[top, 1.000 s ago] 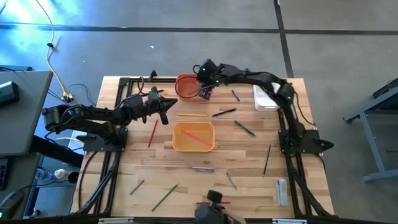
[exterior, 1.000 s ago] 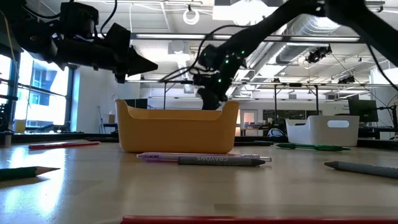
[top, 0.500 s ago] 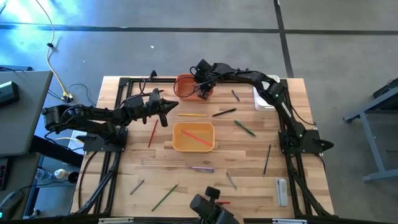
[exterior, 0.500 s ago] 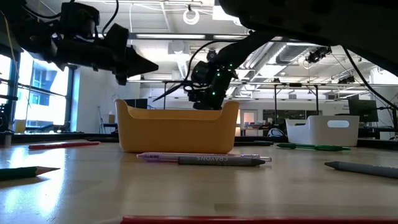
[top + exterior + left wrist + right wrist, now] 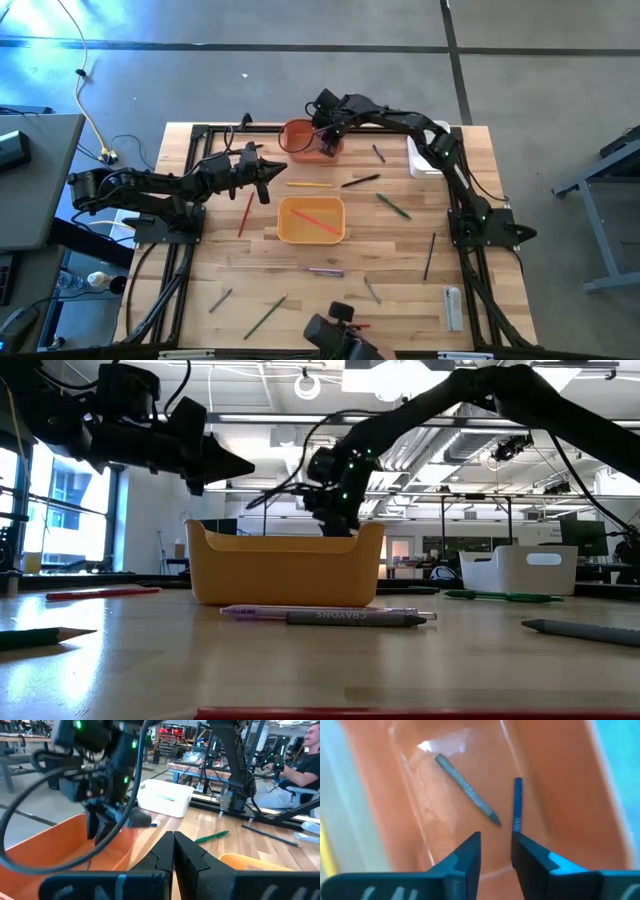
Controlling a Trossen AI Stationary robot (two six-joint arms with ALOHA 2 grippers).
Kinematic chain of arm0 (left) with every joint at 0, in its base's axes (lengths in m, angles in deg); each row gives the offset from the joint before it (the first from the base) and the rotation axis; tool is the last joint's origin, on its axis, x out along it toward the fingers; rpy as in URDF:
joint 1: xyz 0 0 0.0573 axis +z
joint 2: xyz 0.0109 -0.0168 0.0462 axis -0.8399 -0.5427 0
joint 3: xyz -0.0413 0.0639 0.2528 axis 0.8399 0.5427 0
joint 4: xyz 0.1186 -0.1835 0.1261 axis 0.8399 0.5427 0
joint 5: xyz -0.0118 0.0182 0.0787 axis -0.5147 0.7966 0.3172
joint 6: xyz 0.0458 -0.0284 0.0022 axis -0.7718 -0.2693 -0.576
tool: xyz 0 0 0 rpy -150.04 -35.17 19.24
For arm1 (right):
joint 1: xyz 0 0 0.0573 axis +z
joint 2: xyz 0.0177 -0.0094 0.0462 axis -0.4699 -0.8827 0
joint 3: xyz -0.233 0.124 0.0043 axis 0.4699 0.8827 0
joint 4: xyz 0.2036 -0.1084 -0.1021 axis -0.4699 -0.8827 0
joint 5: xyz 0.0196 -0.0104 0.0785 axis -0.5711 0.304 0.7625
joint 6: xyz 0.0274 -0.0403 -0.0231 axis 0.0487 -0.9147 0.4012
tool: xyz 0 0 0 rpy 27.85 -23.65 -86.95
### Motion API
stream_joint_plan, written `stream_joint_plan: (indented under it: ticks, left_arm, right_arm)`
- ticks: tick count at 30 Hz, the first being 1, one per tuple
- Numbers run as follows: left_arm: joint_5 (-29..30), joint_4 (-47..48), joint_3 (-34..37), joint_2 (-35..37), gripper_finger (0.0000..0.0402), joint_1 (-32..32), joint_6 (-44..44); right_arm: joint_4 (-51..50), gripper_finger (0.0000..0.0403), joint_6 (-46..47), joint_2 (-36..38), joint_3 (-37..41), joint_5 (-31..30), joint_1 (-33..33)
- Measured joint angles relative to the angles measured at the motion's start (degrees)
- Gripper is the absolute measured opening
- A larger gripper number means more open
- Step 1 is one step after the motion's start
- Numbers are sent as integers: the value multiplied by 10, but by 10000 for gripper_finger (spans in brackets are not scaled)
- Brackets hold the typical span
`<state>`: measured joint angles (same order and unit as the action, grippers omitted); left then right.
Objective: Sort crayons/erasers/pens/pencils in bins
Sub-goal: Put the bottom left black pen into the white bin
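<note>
The orange bin (image 5: 291,130) stands at the table's far middle. A grey crayon (image 5: 467,790) and a blue crayon (image 5: 516,805) lie on its floor. My right gripper (image 5: 325,140) hangs over this bin, fingers pointing down and a little apart (image 5: 496,850), holding nothing. My left gripper (image 5: 272,175) hovers shut and empty just left of the orange bin, above the table; it also shows in the low view (image 5: 235,465). The yellow-orange bin (image 5: 283,215) at the middle holds a red stick (image 5: 318,220). The white bin (image 5: 425,158) stands at the far right.
Loose sticks lie about the table: a red pencil (image 5: 246,213), a yellow one (image 5: 309,184), a black pen (image 5: 360,181), a green pen (image 5: 393,206), a black stick (image 5: 429,255), a purple and a grey crayon (image 5: 330,616) near the front. A person sits beyond the table (image 5: 305,755).
My right gripper has gone a little toward the table's far edge, staying over the orange bin, and its arm has swung and tipped above it.
</note>
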<state>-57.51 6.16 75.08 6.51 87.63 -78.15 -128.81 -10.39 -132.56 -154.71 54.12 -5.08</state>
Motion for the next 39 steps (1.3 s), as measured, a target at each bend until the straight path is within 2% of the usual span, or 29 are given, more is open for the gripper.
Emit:
stream_joint_plan:
  ticks: [6, 9, 12, 20, 22, 28, 31, 35, 37, 39]
  left_arm:
    - [-5, 3, 0, 0, 0, -2, -4]
    - [-8, 4, 0, 0, 0, -2, -4]
    - [-14, 4, 0, 0, 0, -2, -4]
    - [-38, 0, 0, 0, 0, -3, -4]
    - [-58, 0, 0, 0, 0, -2, -6]
    - [-140, 11, -6, 0, 0, -3, -32]
    - [-143, 108, -41, 8, 0, -2, -44]
    - [-120, 317, -119, 12, 0, -6, -108]
    - [-78, 439, -168, 12, 0, -6, -147]
    - [-6, 564, -220, 11, 0, -6, -172]
  right_arm:
    - [34, 14, -15, 65, 27, 29, 1]
    - [103, 10, 1, 121, 90, 50, -2]
    - [214, 6, 21, 187, 203, 44, -1]
    - [565, 1, 98, 399, 575, 40, 17]
    - [634, 1, 114, 444, 650, 37, 28]
    - [779, 0, 119, 549, 799, 32, 57]
    - [800, 0, 101, 586, 836, 31, 66]
    - [808, 0, 98, 617, 857, 31, 80]
    - [808, 0, 88, 625, 860, 31, 89]
    - [803, 0, 78, 632, 860, 31, 98]
